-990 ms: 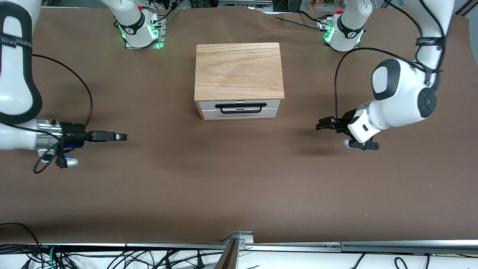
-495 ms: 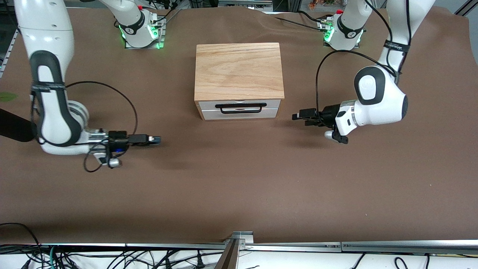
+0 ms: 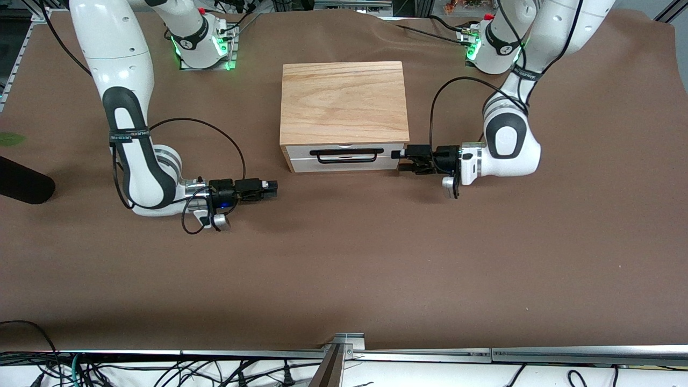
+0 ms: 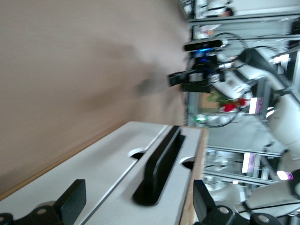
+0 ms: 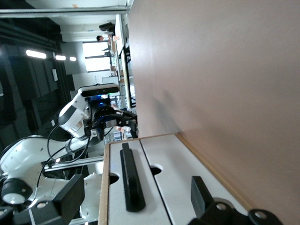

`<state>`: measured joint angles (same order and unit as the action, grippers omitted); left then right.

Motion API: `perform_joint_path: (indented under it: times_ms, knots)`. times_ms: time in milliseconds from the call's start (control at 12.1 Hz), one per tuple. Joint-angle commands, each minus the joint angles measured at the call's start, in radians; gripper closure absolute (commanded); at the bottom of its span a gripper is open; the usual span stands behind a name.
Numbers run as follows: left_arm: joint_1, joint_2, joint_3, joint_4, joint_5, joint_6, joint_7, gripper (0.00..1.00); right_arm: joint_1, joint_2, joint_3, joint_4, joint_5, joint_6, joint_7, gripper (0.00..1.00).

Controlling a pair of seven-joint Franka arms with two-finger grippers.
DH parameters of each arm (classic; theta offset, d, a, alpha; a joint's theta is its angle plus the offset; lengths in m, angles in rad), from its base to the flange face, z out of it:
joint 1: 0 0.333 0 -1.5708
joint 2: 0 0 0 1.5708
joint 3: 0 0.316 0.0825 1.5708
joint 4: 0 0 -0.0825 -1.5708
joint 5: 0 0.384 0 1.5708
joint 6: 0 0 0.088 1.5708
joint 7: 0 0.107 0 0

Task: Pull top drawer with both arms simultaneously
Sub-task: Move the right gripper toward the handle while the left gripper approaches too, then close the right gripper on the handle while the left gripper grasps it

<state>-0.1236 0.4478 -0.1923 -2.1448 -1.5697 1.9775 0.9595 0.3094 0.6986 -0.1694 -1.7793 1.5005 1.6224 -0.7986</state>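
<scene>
The wooden cabinet [image 3: 344,102] stands mid-table. Its top drawer [image 3: 301,150] is shut, with a white front and a black bar handle [image 3: 346,155]. My left gripper [image 3: 400,161] is open, well above the table beside the drawer front at the left arm's end, and holds nothing. In the left wrist view the handle [image 4: 159,168] lies between the open fingers of the left gripper [image 4: 138,187]. My right gripper [image 3: 271,188] is open and empty, well above the cloth off the cabinet's corner toward the right arm's end. In the right wrist view the right gripper [image 5: 136,183] faces the handle [image 5: 131,180].
A plain white panel [image 3: 344,164] sits under the top drawer. A brown cloth [image 3: 344,269] covers the table. A black object [image 3: 21,185] lies at the right arm's end. A metal rail [image 3: 344,352] runs along the edge nearest the camera.
Both arms have swung in toward the cabinet. The left gripper has reached the side of the drawer front. The right gripper has come close to the cabinet's corner.
</scene>
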Motion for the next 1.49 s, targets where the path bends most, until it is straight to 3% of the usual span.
perform_joint_path:
  times_ms: [0,248,495,578,1073,1403]
  knots:
    - [-0.007,0.049,-0.041,0.02,-0.119,-0.023,0.087,0.0,0.013,-0.019,0.016,-0.02,0.014,-0.054,-0.028,0.0]
    - [-0.04,0.101,-0.045,0.051,-0.187,-0.023,0.163,0.15,0.071,-0.017,0.018,-0.02,0.018,-0.039,-0.04,0.0]
    - [-0.041,0.11,-0.045,0.054,-0.196,-0.064,0.166,0.48,0.109,-0.001,0.018,-0.02,0.087,-0.019,-0.103,0.0]
    - [-0.041,0.118,-0.045,0.054,-0.196,-0.075,0.169,0.53,0.12,0.005,0.018,-0.026,0.105,-0.019,-0.123,0.0]
    - [-0.039,0.166,-0.045,0.048,-0.199,-0.141,0.263,0.59,0.166,0.007,0.025,-0.058,0.17,-0.027,-0.221,0.0]
    - [-0.039,0.176,-0.045,0.046,-0.199,-0.166,0.28,0.85,0.174,0.013,0.025,-0.083,0.182,-0.033,-0.255,0.0]
